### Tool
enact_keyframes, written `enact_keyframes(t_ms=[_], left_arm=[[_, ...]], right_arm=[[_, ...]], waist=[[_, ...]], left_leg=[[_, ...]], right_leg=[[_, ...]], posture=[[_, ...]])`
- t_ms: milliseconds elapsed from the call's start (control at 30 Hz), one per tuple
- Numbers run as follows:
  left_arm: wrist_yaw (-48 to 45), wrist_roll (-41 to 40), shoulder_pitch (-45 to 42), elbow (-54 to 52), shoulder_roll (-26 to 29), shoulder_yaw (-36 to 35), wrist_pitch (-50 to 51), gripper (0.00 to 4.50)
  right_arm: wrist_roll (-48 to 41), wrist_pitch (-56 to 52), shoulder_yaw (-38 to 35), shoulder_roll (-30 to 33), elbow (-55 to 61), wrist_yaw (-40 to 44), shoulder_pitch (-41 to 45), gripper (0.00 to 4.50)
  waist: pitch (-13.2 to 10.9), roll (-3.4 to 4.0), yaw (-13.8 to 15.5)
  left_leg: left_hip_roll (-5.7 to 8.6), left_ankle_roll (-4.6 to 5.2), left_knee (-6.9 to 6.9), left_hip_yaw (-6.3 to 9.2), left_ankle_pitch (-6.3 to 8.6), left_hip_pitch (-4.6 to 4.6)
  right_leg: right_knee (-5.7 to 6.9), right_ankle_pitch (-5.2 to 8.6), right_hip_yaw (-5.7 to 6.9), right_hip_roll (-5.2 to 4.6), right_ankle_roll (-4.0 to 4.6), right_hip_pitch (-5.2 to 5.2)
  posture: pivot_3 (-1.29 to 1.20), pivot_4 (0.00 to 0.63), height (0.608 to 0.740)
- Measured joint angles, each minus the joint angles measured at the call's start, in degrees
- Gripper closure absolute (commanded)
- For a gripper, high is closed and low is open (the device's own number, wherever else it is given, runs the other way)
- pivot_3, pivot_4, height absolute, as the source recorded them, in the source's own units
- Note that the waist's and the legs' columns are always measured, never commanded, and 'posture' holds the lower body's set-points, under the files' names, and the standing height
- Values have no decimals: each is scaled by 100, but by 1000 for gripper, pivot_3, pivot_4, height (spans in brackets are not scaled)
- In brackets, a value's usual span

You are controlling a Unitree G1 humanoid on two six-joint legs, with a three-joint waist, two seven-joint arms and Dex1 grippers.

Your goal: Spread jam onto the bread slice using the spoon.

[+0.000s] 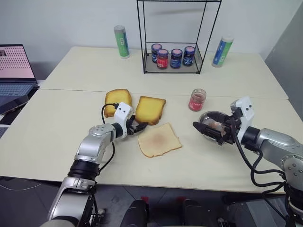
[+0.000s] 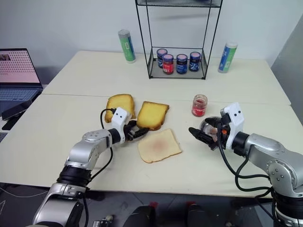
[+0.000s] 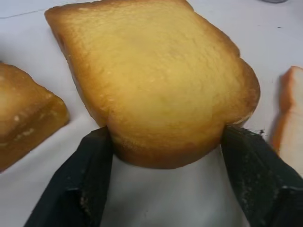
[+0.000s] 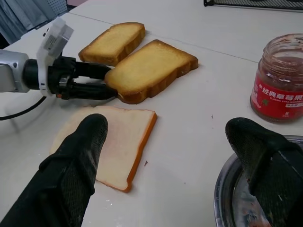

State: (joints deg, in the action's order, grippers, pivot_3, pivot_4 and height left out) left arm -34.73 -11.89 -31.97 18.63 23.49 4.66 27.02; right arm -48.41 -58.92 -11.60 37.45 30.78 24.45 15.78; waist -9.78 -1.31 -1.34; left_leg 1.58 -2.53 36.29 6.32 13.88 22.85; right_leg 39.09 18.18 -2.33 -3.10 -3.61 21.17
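Two pale cream desk (image 1: 71,142) tops sit pushed together, seam running across. Plain white wall (image 1: 71,19) behind, grey panel (image 1: 289,52) at right. Open laptop (image 1: 16,71) at left edge, dark floor (image 1: 28,189) below.

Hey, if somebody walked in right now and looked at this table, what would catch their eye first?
Probably the left tool, its two black fingers set on either side of a thick golden-yellow toasted slice at mid-table. Just in front lies the thin pale bread slice with a faint reddish smear. To the right, the right tool hangs open over a round steel dish, near the small red-labelled jam jar.
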Motion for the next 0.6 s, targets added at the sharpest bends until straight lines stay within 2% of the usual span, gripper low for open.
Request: enact_keyframes(t_ms=[200, 467, 600], left_arm=[[259, 192, -207, 292, -310, -11, -168, 2755], [150, 279, -264, 209, -366, 25, -263, 4091], [162, 412, -508, -75, -303, 55, -399, 4091]], right_arm=[[1, 0, 1, -21, 16, -83, -15, 0], [6, 12, 1, -29, 19, -89, -60, 0], [9, 27, 1, -37, 19, -88, -64, 0]], waist=[[7, 9, 12], [6, 7, -1], [4, 4, -17]], left_leg=[[2, 0, 4, 0, 0, 1], [1, 0, 5, 0, 0, 9], [1, 0, 4, -1, 0, 17]], right_leg=[[1, -1, 1, 0, -2, -2], [1, -1, 1, 1, -2, 6], [-2, -1, -1, 1, -2, 15]], posture=[[0, 150, 740], [0, 150, 740], [0, 150, 740]])
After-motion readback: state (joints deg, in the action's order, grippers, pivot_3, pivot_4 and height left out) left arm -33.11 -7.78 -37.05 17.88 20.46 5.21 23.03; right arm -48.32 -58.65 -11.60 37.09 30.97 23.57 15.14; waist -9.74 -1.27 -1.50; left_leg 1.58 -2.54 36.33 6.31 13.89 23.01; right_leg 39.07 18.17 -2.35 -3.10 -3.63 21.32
